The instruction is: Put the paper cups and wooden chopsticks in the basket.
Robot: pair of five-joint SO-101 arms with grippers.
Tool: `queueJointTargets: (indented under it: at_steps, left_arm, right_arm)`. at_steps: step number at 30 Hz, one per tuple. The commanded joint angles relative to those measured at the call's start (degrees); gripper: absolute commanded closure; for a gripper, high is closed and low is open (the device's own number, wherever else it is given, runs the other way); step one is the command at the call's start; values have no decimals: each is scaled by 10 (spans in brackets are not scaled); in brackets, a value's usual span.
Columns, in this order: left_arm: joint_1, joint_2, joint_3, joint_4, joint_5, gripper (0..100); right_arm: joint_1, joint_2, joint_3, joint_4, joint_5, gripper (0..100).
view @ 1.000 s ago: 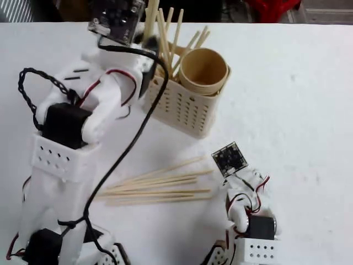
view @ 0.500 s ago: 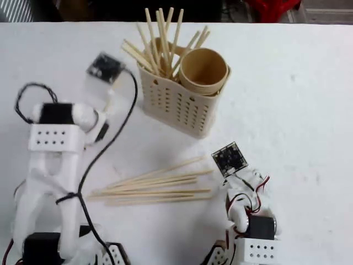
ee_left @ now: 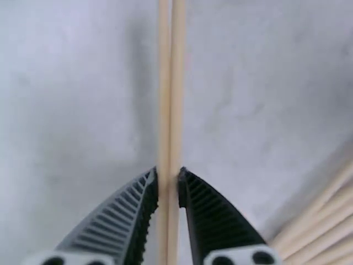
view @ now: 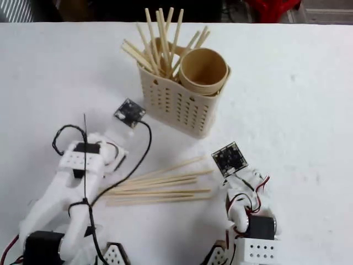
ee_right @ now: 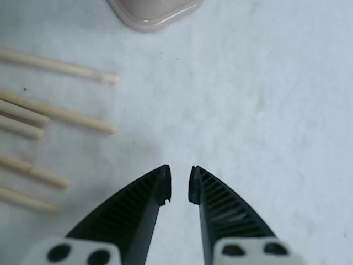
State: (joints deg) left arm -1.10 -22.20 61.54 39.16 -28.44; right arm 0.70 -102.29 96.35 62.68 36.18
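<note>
The cream perforated basket (view: 182, 107) stands at the back centre, with nested paper cups (view: 204, 69) and several wooden chopsticks (view: 160, 33) upright in it. Several loose chopsticks (view: 160, 185) lie flat in front of it. The left arm (view: 83, 157) is low at the pile's left end. In its wrist view the left gripper (ee_left: 168, 172) is shut on two chopsticks (ee_left: 170, 83), with more chopsticks (ee_left: 314, 221) beside it. The right gripper (ee_right: 179, 168) sits just off the pile's right ends (ee_right: 55, 110), open and empty, with the basket's base (ee_right: 154, 11) ahead.
A black cable (view: 140, 149) runs from the left wrist camera down along the arm. The white table (view: 298, 110) is bare to the right of the basket and at the back left.
The left arm came away from the basket, leaving more chopsticks standing in it, and swung down to the left end of the loose pile. The right arm has not moved.
</note>
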Motion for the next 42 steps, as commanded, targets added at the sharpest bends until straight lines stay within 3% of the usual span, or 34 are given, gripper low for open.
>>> queueJointTargets:
  at_steps: [1,17,23,42]
  left_arm:
    - [8,-2,4,-23,4,976]
    - [8,-7,12,-35,21,975]
    - [14,-7,13,-34,14,883]
    - [-22,-1,3,-54,18,895]
  right_arm:
    - [-3,-3,5,-5,4,929]
    - [-3,-3,5,-5,4,929]
    - [-3,-3,5,-5,4,929]
    - [-3,-3,5,-5,4,929]
